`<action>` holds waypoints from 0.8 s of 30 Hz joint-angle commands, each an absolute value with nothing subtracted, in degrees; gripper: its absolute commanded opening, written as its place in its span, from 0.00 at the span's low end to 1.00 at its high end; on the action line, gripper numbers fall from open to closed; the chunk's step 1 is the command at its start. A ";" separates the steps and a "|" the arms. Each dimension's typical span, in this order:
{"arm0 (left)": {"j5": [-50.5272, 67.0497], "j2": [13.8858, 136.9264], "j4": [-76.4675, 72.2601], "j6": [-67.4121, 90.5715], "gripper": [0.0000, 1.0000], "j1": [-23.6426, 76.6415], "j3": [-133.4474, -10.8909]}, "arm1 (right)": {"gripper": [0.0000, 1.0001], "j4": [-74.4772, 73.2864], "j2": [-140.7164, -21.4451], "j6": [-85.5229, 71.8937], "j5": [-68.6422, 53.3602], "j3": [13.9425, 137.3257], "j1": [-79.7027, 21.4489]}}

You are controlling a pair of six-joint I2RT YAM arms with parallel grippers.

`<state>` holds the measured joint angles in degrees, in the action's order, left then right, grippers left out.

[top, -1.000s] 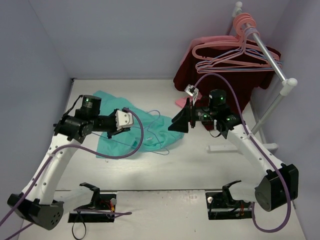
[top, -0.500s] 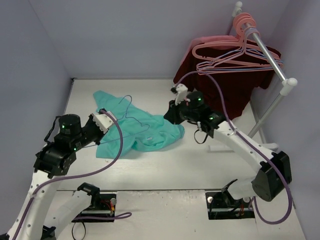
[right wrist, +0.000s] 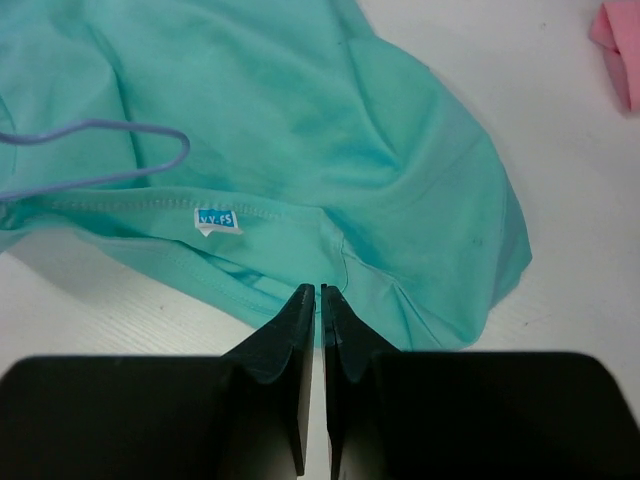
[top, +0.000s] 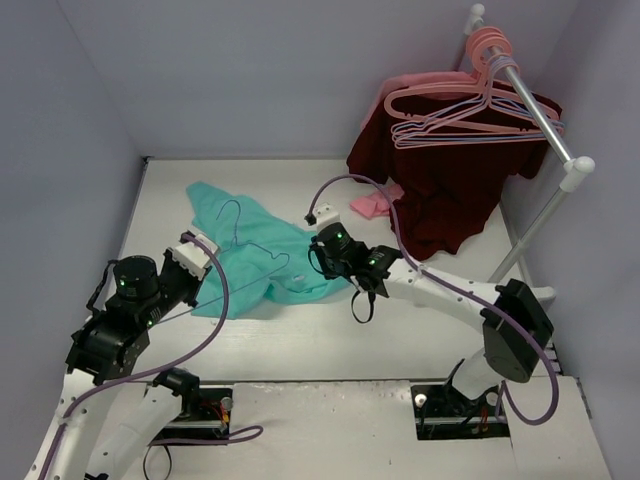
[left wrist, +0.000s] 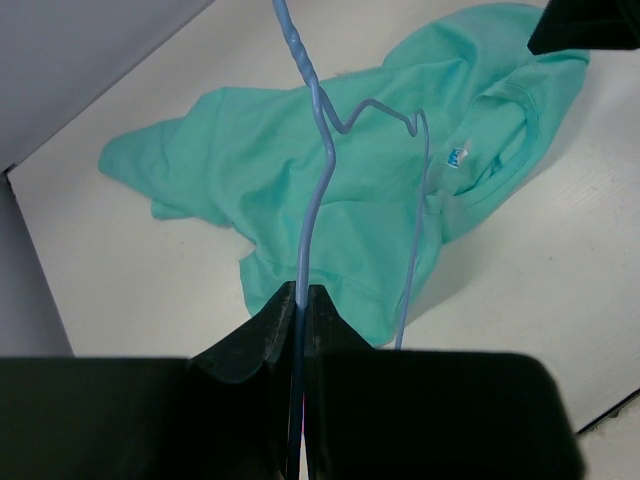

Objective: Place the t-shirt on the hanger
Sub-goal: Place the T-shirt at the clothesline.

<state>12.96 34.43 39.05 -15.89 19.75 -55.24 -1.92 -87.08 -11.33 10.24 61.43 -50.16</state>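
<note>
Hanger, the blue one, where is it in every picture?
Top: hanger left of middle, over the shirt.
Left wrist: hanger in the middle, rising from the left tool.
Right wrist: hanger, only a loop, at the left edge.
Shared landmark: the teal shirt under it.

The top camera is looking down from above and behind me; both wrist cameras are closely viewing the same t-shirt (top: 265,225).

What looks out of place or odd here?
The t-shirt lies crumpled on the table, not flat. The thin hanger, clamped in the left pincer, stretches over the shirt, not inside it. A small pink cloth lies loose on the table by the rack.
</note>
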 commanded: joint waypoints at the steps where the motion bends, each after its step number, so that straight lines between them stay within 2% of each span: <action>1: 9.80 34.08 33.36 -12.59 0.00 19.34 -55.18 | 0.06 0.18 -90.23 -14.63 16.70 61.33 -51.79; 9: 12.11 33.34 32.09 -11.51 0.00 19.34 -54.34 | 0.20 -1.40 -95.39 -17.90 18.97 60.81 -51.94; 24: 17.31 32.26 31.05 -10.11 0.00 19.42 -52.30 | 0.25 -3.52 -102.96 -21.00 24.59 63.28 -51.94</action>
<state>15.01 32.03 36.50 -11.55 19.75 -52.03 -2.89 -102.55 -19.11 20.76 60.92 -51.81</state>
